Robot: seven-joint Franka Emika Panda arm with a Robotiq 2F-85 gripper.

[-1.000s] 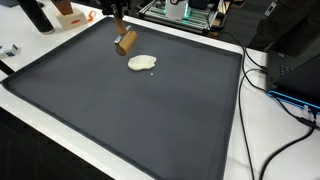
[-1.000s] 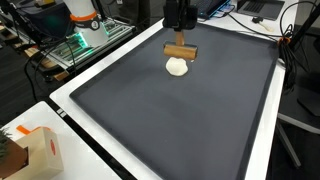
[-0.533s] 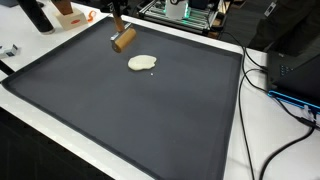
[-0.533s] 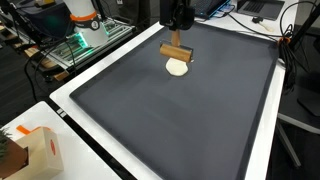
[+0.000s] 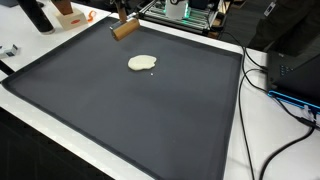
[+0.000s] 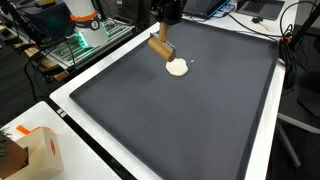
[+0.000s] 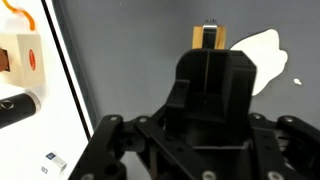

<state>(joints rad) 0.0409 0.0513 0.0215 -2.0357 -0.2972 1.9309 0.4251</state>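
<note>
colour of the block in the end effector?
The block is light tan-brown, like bare wood. It shows best in an exterior view, against the dark grey mat.

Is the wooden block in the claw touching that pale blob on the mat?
Apart. In an exterior view, a strip of dark mat shows plainly between the wooden block and the pale blob.
</note>
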